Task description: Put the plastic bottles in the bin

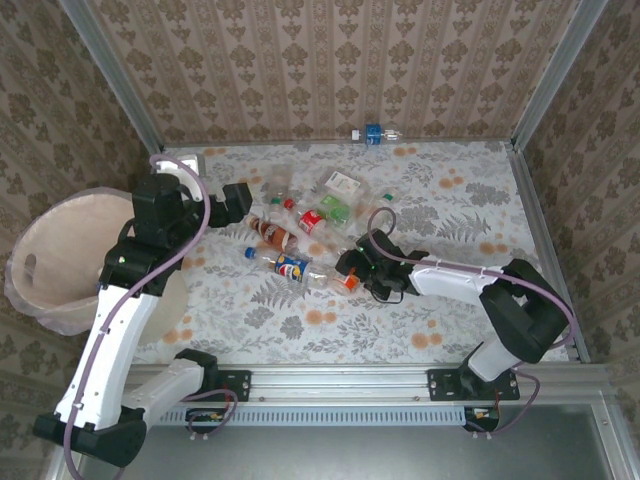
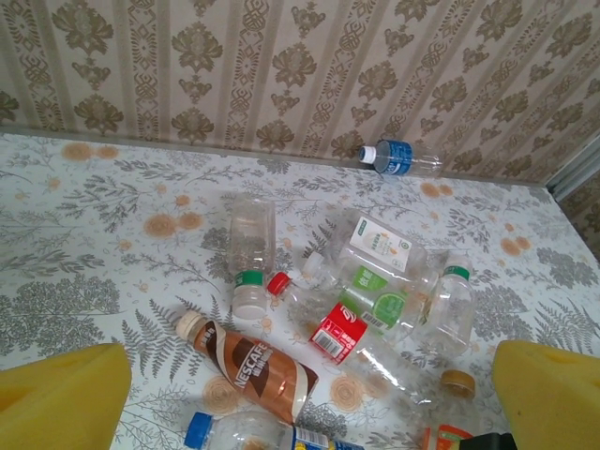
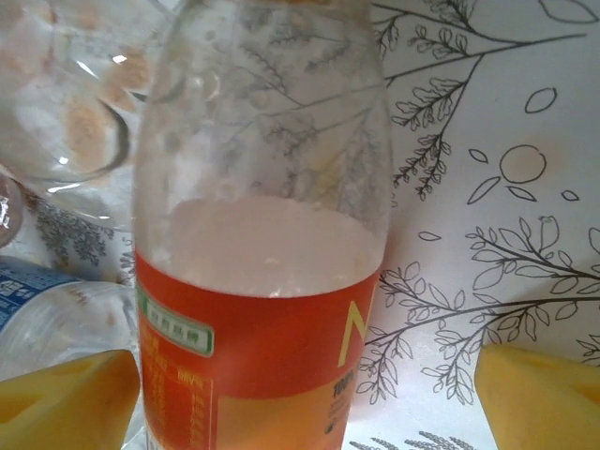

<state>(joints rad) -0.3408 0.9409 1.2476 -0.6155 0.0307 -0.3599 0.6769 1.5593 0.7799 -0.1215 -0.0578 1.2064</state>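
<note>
Several plastic bottles lie clustered mid-table: a brown-sleeved one, a red-labelled one, a green-labelled one and a blue-and-yellow-labelled one. My right gripper is low over the table and open. An orange-labelled bottle lies between its yellow fingers, with a gap on the right side. My left gripper hangs open above the cluster's left edge, holding nothing. The bin stands at the far left.
A blue-labelled bottle lies alone against the back wall. Patterned walls and metal frame posts close the table on three sides. The left arm reaches up past the bin's right side.
</note>
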